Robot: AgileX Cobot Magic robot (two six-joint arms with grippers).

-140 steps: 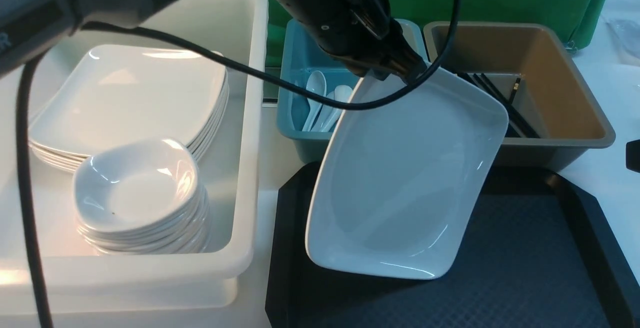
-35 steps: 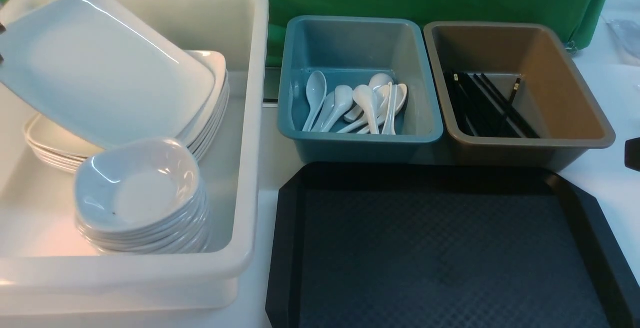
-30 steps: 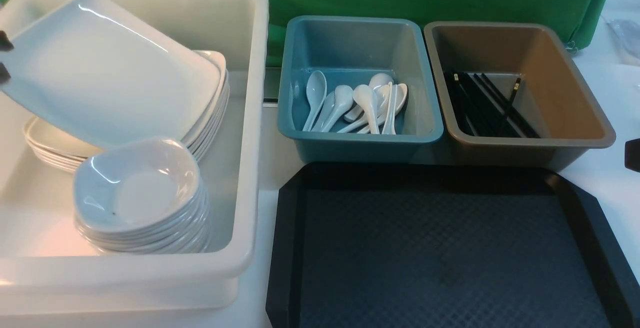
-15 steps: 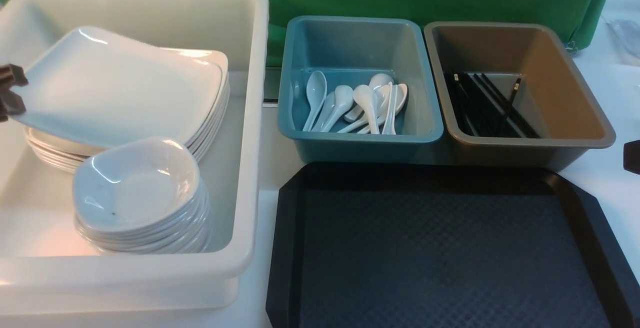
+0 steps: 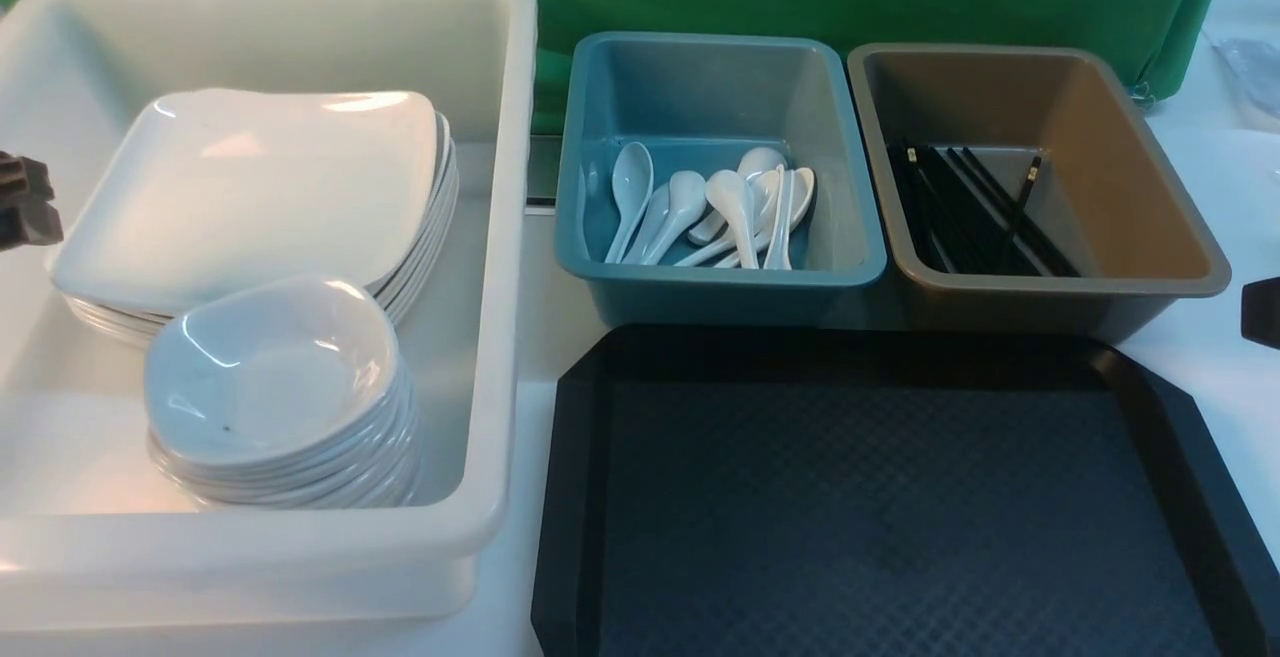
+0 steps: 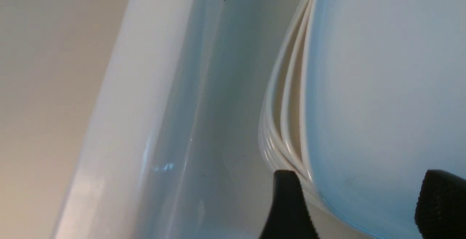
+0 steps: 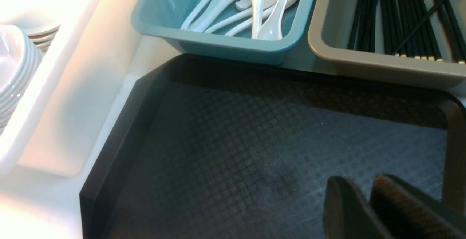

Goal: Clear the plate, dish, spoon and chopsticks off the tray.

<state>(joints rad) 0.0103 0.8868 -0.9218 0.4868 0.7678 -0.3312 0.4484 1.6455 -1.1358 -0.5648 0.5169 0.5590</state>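
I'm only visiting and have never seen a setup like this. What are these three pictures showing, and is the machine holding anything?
It is a two-armed robot clearing a table. One camera looks forward from between the arms; the other two ride on its wrists. The black tray has nothing on it. The plate tops a stack in the white tub; spoons fill the blue tub, chopsticks the brown one. The left gripper is open around the plate's edge. The right gripper, nearly closed, holds nothing.

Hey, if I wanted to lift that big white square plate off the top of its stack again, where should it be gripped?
Probably pinch the large glossy white square plate by its thin raised rim on the robot's left, where the open left gripper already straddles it. It lies flat, the small dishes crowd its near corner.
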